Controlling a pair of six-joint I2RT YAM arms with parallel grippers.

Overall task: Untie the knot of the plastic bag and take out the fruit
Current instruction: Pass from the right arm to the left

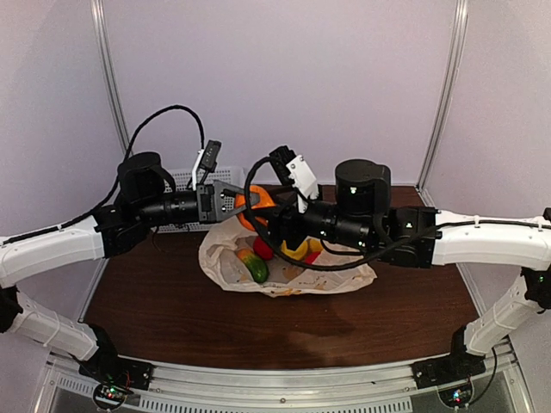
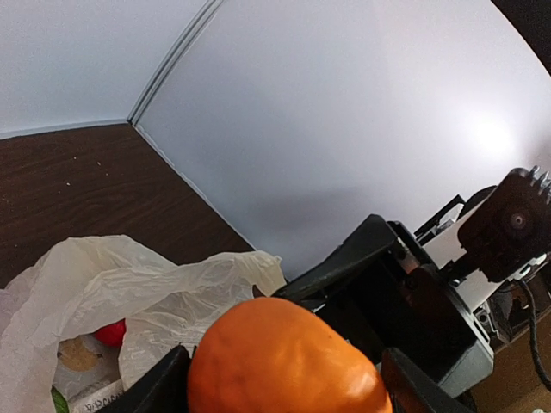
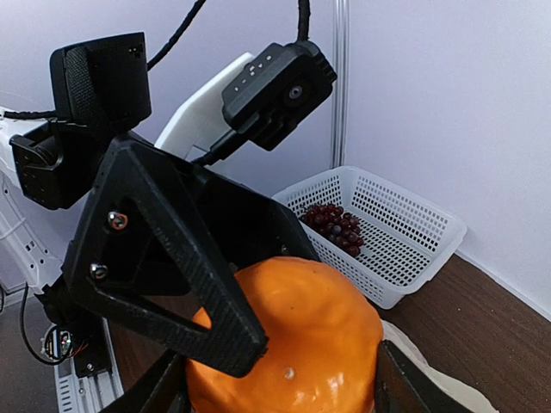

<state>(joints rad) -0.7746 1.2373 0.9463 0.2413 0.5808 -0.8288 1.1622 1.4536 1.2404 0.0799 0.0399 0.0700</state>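
Observation:
An orange fruit [image 1: 256, 202] hangs above the back of the plastic bag [image 1: 225, 258], held from the right. My left gripper [image 1: 237, 205] is closing on it from the left, its fingers [image 2: 164, 383] around the fruit [image 2: 284, 361]. From the right, my right gripper [image 1: 269, 222] is shut on the same fruit [image 3: 301, 344]. The left gripper's black finger [image 3: 172, 258] lies across the fruit's front. The bag lies open and slack on the table with a green fruit [image 1: 256, 268], a red one [image 1: 263, 249] and a yellow one [image 1: 295, 250] inside. The knot is not in view.
A white perforated basket [image 3: 405, 232] holding dark grapes [image 3: 336, 225] stands at the back left, behind the left arm [image 1: 155, 206]. Pale walls close in the brown table [image 1: 387, 318] at the back and on both sides.

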